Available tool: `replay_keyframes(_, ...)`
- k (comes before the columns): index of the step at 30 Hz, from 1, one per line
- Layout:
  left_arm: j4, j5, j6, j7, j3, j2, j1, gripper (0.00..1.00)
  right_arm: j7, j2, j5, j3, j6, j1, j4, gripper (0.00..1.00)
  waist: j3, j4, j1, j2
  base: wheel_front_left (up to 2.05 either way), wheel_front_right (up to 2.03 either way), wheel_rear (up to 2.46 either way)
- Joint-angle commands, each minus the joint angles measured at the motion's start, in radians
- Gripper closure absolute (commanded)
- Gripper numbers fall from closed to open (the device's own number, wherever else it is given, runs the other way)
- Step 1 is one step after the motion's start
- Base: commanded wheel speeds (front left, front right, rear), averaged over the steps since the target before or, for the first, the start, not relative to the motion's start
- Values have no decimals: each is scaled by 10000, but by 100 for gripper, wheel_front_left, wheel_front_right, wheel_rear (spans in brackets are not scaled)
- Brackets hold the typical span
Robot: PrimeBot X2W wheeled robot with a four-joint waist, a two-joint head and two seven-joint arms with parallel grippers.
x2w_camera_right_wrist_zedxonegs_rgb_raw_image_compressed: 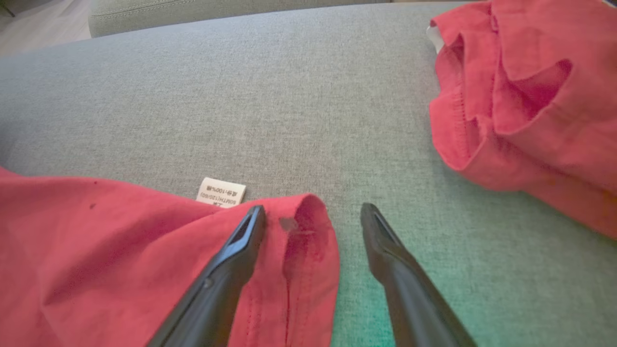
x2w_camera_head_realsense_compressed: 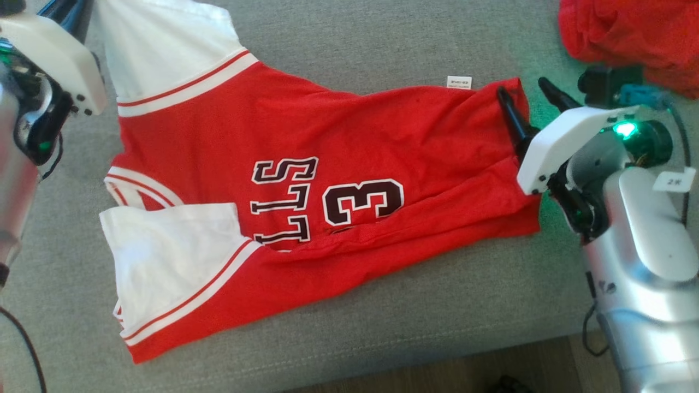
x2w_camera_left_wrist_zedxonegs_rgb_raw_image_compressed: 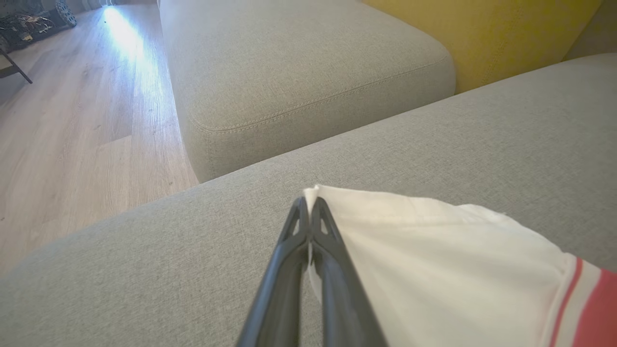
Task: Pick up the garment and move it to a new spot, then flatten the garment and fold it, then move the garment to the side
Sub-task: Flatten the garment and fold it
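Grey cushion [x2w_camera_head_realsense_compressed: 382, 43], red jersey [x2w_camera_head_realsense_compressed: 382, 136] spread out, crumpled red cloth [x2w_camera_head_realsense_compressed: 628, 38] nearby

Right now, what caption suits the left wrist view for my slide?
Left gripper shut on the white sleeve corner, over the grey sofa cushion.

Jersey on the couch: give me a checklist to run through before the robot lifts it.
1. Left fingers shut on the white sleeve edge: ok.
2. Right fingers gripping the hem corner: not ok, open, straddling it.
3. Jersey lying flat: not ok, creased along the near side and hem.
4. Other red garment apart from the jersey: ok.
5. Sleeve layers caught by the left fingers: cannot tell.
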Motion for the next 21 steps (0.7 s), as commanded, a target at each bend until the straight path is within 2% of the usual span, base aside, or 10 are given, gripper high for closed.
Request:
replay_keyframes(1, -317, -138, 96, -140, 370, 408, -263, 100, -20, -61, -22, 61, 65, -332, -162, 0, -18, 44, 0, 0, 0, 0, 0)
replay_keyframes(19, -570, -171, 133, -98, 162, 382, -217, 100, -359, -164, 626, 573, 65, -844, 1276, 0, 22, 134, 0, 0, 0, 0, 0)
replay_keyframes(20, -576, -175, 136, -92, 153, 388, -211, 100, -341, -184, 656, 613, 65, -861, 1369, 17, 22, 145, 0, 0, 0, 0, 0)
replay_keyframes(21, -578, -183, 137, -91, 147, 398, -205, 100, -310, -212, 684, 658, 65, -876, 1459, 80, 21, 157, 0, 0, 0, 0, 0)
